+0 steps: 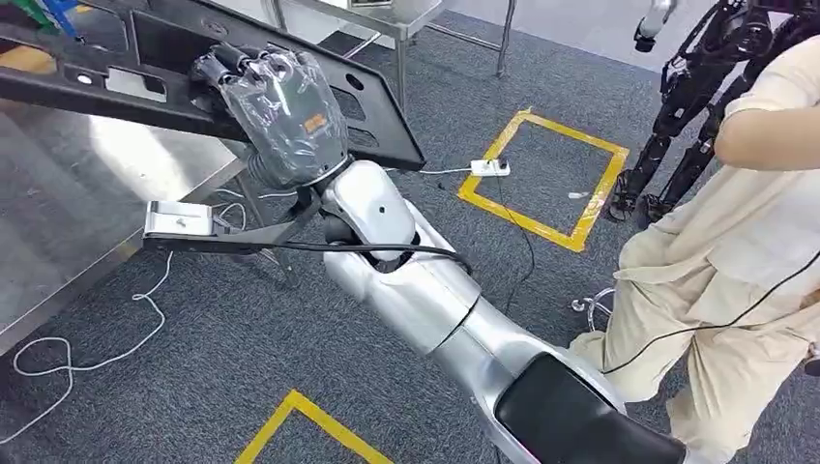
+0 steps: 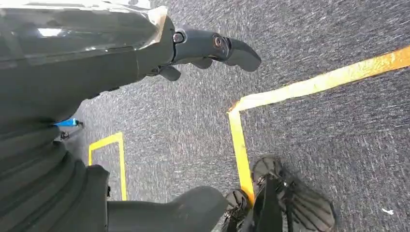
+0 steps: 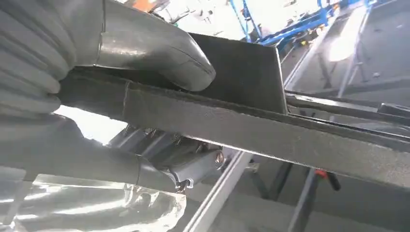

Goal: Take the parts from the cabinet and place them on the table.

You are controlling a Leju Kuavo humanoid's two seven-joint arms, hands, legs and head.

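Note:
A long, flat black part (image 1: pixel 106 72) with holes and cut-outs hangs above the steel table (image 1: pixel 58 203) at the left of the head view. My right hand (image 1: pixel 280 116), wrapped in clear plastic, grips the part near its right end. In the right wrist view the thumb (image 3: pixel 159 53) presses on one face of the black part (image 3: pixel 290 140) while the fingers close under it. My left hand (image 2: pixel 203 48) hangs over the grey carpet with its fingers apart and holds nothing.
A person in beige clothes (image 1: pixel 735 242) stands close on the right, beside a dark robot frame (image 1: pixel 696 87). A yellow tape square (image 1: pixel 541 174), a white power strip (image 1: pixel 490 167) and loose cables (image 1: pixel 87 358) lie on the carpet. Another steel table (image 1: pixel 406 19) stands behind.

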